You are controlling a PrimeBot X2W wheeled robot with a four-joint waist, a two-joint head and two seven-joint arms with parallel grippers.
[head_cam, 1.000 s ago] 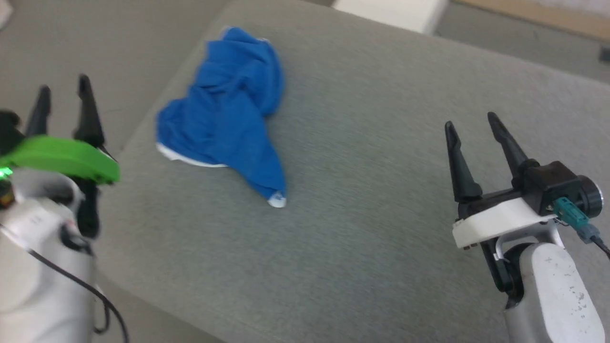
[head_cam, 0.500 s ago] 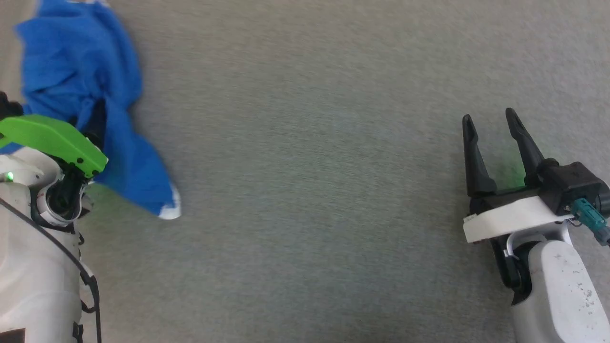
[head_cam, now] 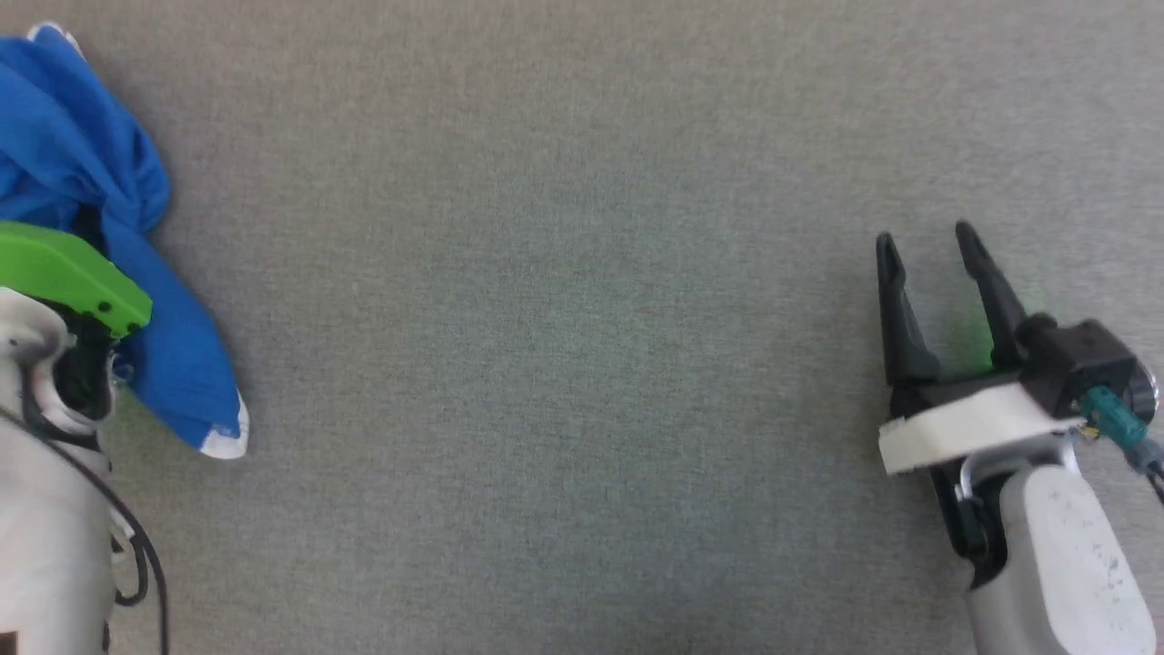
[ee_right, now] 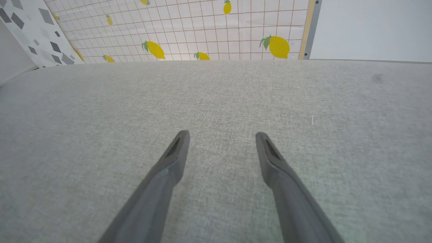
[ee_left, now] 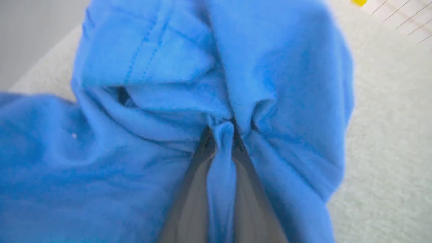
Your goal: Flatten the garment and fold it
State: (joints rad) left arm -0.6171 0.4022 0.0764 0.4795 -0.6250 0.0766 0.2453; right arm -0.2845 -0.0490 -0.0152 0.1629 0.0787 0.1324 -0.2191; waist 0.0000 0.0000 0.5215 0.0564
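Left gripper [ee_left: 221, 130] was clamped on a thin fold of the crumpled shorts [head_cam: 82, 182] at the left of the cushion [head_cam: 582, 364]; the right gripper [head_cam: 932, 250] hovered spread and empty. That narrow bite could slip and drop them.

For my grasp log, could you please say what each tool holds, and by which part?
The left tool pinches a fold of the garment; the right tool, open, holds nothing.

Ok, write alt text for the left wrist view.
The left gripper is shut on a fold of crumpled blue shorts, seen close up with the fabric bunched around its two fingers. A pale grey surface lies under the shorts and shows on the right.
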